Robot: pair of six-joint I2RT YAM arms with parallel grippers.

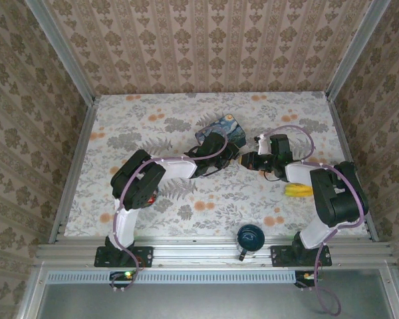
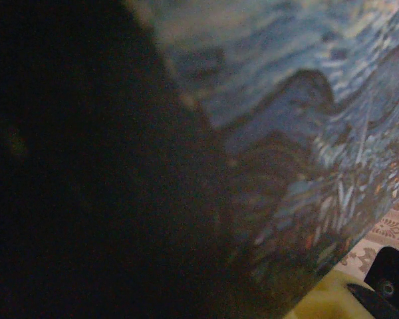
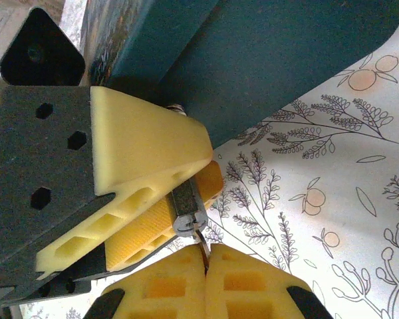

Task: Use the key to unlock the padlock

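Note:
In the right wrist view the small dark padlock [image 3: 186, 199] is pinched between the yellow fingers [image 3: 146, 146] of my left gripper [image 3: 211, 166], its silvery bottom end facing my right gripper. My right gripper [image 3: 206, 256] is shut on a thin metal key [image 3: 203, 247]. The key's tip meets the padlock's bottom face, and most of the key is hidden between the pads. From above, the left gripper [image 1: 231, 158] and right gripper [image 1: 246, 160] meet tip to tip just in front of the tin. The padlock's shackle is hidden.
The blue-and-yellow painted tin [image 1: 219, 126] lies right behind the grippers, its teal side [image 3: 272, 60] close above the left fingers and its painted face [image 2: 306, 100] close to the left wrist camera. A blue mug [image 1: 248, 237] stands at the near edge. A yellow object [image 1: 298, 191] lies by the right arm.

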